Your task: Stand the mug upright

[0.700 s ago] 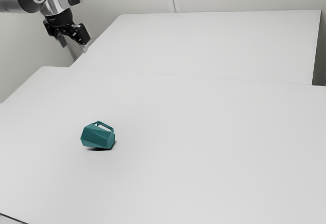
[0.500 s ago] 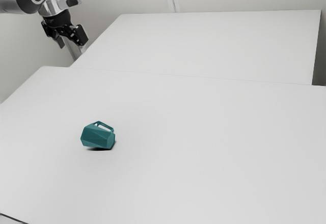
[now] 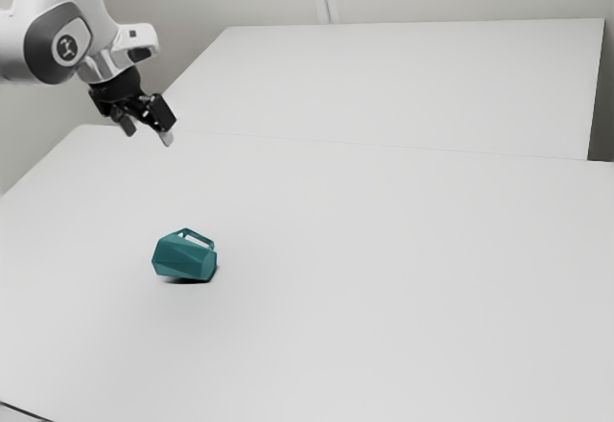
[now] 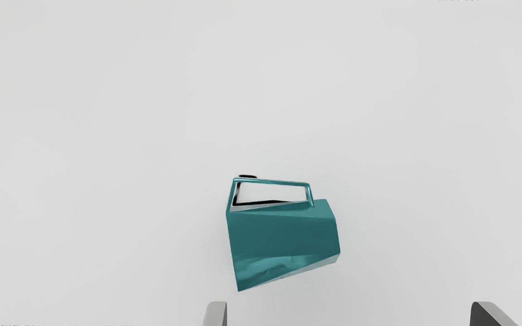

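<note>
The black gripper (image 3: 149, 134) hangs above the table at the exterior view's upper left, well away from the mug and higher than it. A teal faceted mug (image 3: 182, 256) lies on its side on the white table, its handle pointing up and toward the table's far side. In the wrist view the mug (image 4: 283, 235) lies beyond the fingertips, handle loop along its top. The gripper (image 4: 349, 312) is open, its two fingers wide apart with nothing between them. The mug's inside is hidden.
The white table (image 3: 384, 278) carries the mug. Behind it stands another white surface (image 3: 403, 86), with pale walls around. A thin dark line (image 3: 24, 410) crosses the exterior view's lower left corner.
The arm has come lower and slightly toward the exterior view's right, bringing the gripper nearer the mug. The mug has stayed where it was.
</note>
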Controlling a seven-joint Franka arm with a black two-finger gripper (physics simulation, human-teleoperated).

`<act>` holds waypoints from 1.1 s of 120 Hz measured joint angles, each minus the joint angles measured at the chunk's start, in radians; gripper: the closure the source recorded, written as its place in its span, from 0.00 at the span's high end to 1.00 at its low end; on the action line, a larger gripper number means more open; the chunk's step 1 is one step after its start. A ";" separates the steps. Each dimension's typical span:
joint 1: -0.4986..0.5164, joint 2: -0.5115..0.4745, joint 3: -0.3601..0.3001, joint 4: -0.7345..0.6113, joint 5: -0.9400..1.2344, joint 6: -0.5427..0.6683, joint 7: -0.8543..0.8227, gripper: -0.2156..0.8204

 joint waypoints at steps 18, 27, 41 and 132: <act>-0.001 -0.020 0.078 -0.106 -0.041 0.064 -0.005 0.77; -0.005 -0.024 0.126 -0.146 -0.080 0.097 -0.005 0.77; -0.042 -0.019 0.221 -0.195 -0.163 0.139 0.007 0.77; -0.019 0.184 0.481 -0.291 -0.752 0.064 0.401 0.77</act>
